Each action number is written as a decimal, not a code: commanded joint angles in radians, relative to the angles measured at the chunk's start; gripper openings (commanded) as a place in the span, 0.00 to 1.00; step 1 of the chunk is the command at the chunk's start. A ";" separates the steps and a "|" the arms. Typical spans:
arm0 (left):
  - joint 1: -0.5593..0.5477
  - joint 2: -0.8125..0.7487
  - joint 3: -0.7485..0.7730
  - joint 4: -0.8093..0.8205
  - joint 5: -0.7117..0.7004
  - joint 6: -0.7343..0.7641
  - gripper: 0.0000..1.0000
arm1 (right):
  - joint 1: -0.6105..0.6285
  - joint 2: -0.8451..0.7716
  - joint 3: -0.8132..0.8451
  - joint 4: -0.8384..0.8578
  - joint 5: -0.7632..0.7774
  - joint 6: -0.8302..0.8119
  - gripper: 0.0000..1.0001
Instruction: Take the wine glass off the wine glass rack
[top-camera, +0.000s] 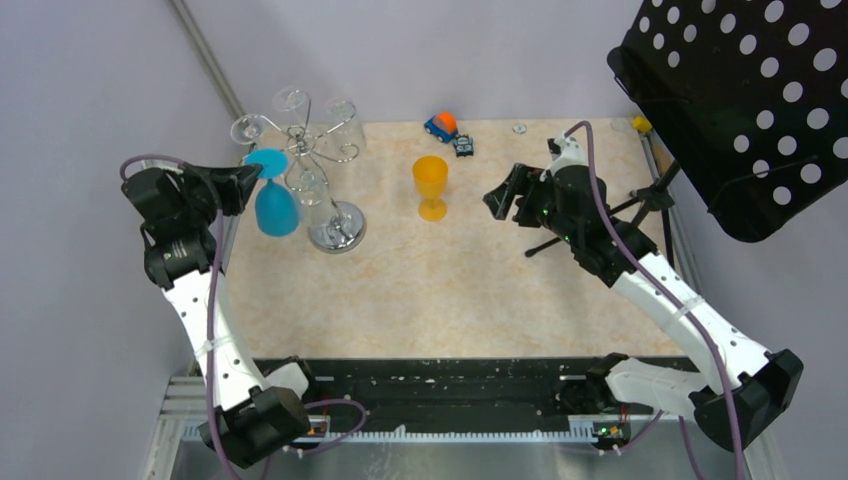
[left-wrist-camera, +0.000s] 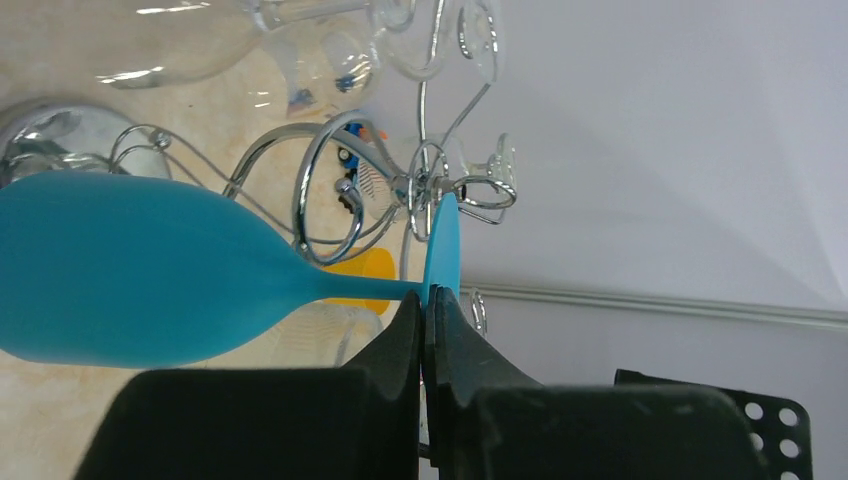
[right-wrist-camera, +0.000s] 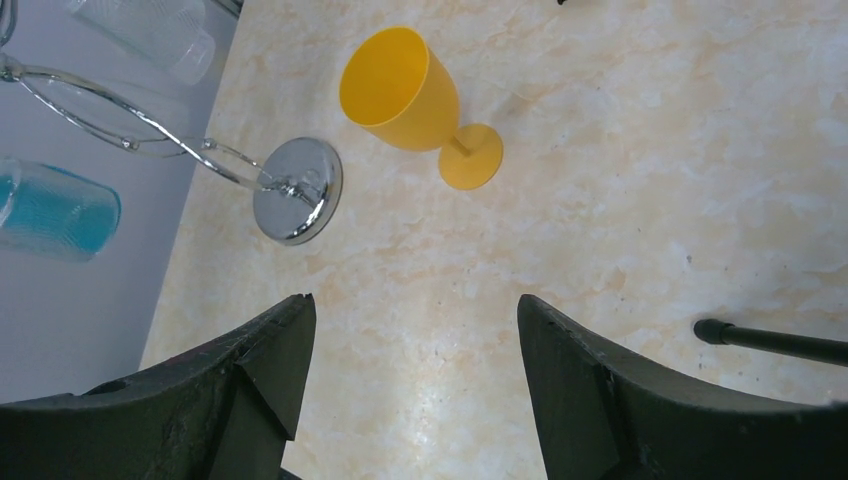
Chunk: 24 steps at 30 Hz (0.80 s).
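Blue and upside down, the wine glass hangs at the left side of the wine glass rack, foot up and bowl low beside the thin post. The left jaws are clamped shut on the rim of its flat foot, close to where the stem meets it. In the left wrist view the foot lies right against the curled chrome hooks; whether it rests in a hook or is just clear of one, I cannot tell. Several clear glasses hang from the other hooks. The rack's round mirrored base stands on the marbled counter on its left side, about midway between front and back.

The right jaws stand wide apart with nothing between them, hovering above the counter on the right and aimed toward a yellow goblet. That goblet stands upright between the rack and the right arm, touching neither. A small toy car sits by the far edge.
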 joint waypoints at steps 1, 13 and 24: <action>-0.001 -0.064 0.080 -0.141 -0.130 0.057 0.00 | -0.009 -0.021 0.027 -0.002 -0.012 0.002 0.75; -0.001 -0.216 0.284 -0.350 -0.430 0.065 0.00 | -0.009 -0.023 0.043 -0.014 -0.041 0.011 0.77; -0.002 -0.168 0.506 -0.093 -0.096 -0.092 0.00 | -0.009 -0.028 0.053 0.015 -0.092 0.018 0.77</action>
